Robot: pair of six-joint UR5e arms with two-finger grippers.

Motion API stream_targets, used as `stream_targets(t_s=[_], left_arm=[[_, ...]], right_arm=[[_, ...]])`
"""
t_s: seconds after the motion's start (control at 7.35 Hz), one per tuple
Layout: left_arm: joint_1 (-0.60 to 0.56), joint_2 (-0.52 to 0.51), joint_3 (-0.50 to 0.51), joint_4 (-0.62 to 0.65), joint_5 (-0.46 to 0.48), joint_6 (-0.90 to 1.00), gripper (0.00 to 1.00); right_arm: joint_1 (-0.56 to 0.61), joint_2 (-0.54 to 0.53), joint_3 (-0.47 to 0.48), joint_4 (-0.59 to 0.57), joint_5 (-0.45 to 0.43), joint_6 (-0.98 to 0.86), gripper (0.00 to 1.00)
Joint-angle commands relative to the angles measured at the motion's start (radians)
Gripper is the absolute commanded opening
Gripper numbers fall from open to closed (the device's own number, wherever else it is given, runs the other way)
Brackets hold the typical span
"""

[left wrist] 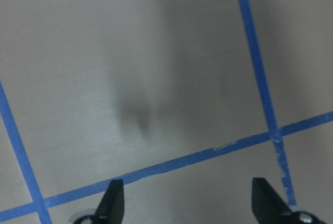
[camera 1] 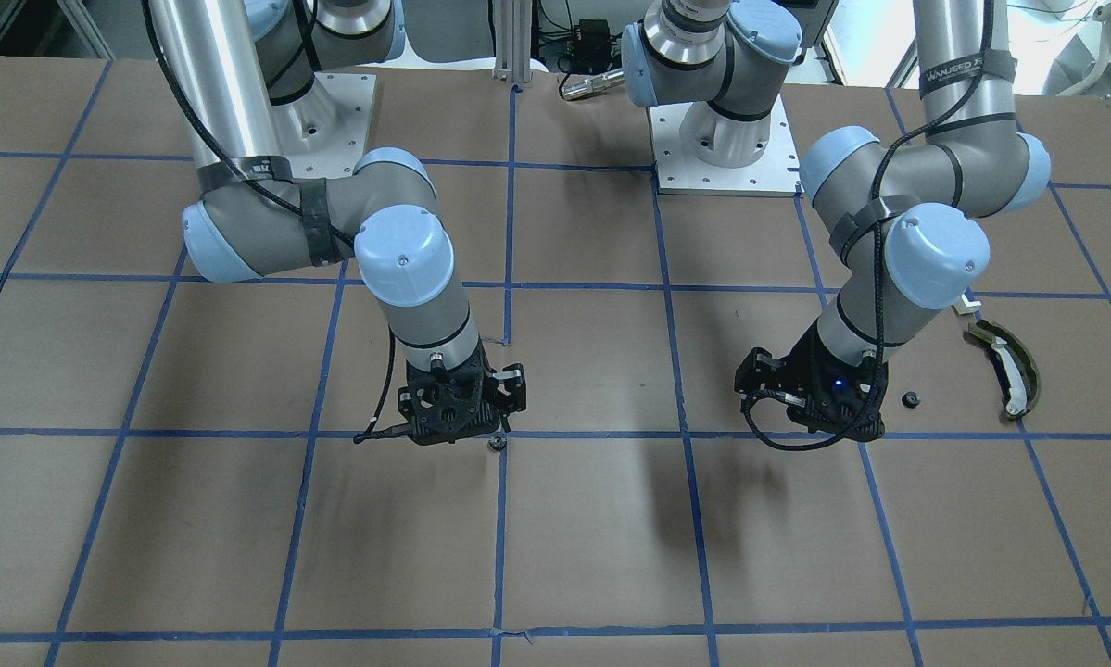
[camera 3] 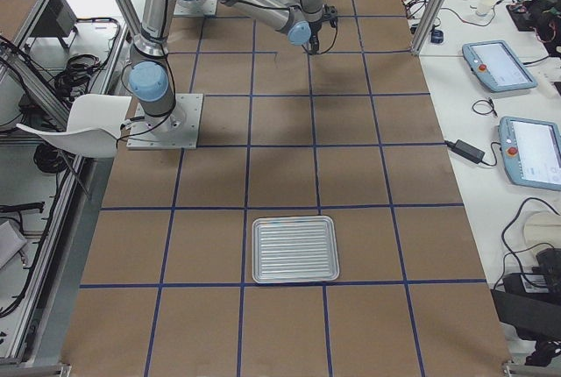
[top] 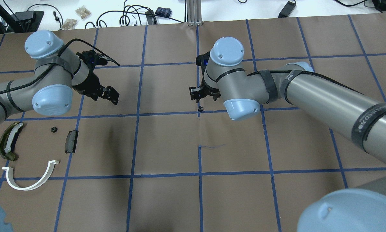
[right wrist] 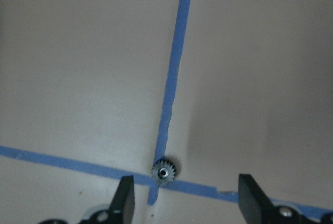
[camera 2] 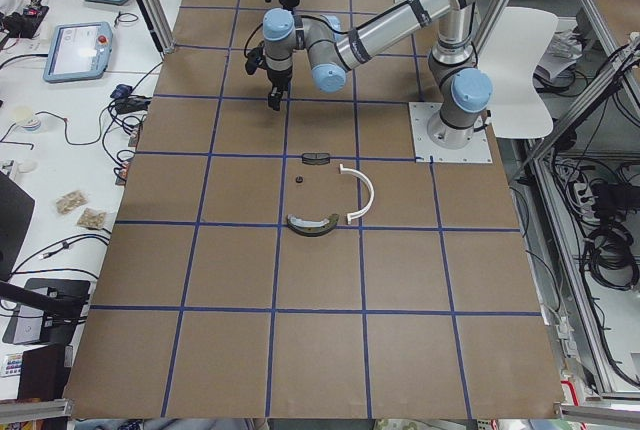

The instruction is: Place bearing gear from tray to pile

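A small toothed bearing gear [right wrist: 164,171] lies on the brown table at a crossing of blue tape lines, also in the overhead view [top: 199,109] and the front view [camera 1: 497,444]. My right gripper [right wrist: 184,200] is open and empty, with the gear lying on the table below its fingers, nearer the left one. The pile sits at the table's left: a white half-ring arc [top: 30,177], an olive-green curved piece [top: 8,141], a dark grey block [top: 71,141] and a small dark round part [top: 53,130]. My left gripper [left wrist: 190,203] is open and empty over bare table, beyond the pile [top: 111,95].
The ribbed metal tray [camera 3: 294,248] lies far off at the table's right end, with nothing in it. Blue tape lines [top: 199,161] grid the brown table cover. Cables and small bags [top: 83,12] lie beyond the far edge.
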Motion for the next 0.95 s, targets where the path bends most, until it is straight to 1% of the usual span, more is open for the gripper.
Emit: stream_targets(t_s=[0.0,0.14,0.27,0.41,0.54,0.68,0.82], left_arm=[[-0.049,-0.006,0.002,0.004,-0.007,-0.066,0.88],[-0.121,-0.011,0.008,0.004,0.002,-0.193,0.88],[-0.242,-0.022,0.034,0.005,0.011,-0.404,0.88],[-0.366,-0.054,0.105,-0.002,0.016,-0.565,0.92],[-0.440,-0.112,0.167,-0.009,-0.016,-0.719,0.92],[-0.515,-0.162,0.201,0.002,-0.039,-0.822,0.92],[-0.577,-0.218,0.224,0.031,-0.027,-0.867,0.91]], right_arm=[[-0.133,-0.127,-0.056,0.097,-0.048,-0.019,1.00],[-0.196,-0.197,-0.094,0.206,-0.050,-0.030,1.00],[-0.241,-0.276,-0.128,0.347,-0.056,-0.048,1.00],[-0.264,-0.354,-0.176,0.533,-0.121,-0.050,1.00],[-0.260,-0.385,-0.223,0.625,-0.123,-0.047,1.00],[-0.252,-0.373,-0.245,0.650,-0.125,-0.037,1.00],[-0.254,-0.373,-0.253,0.756,-0.123,-0.048,1.00]])
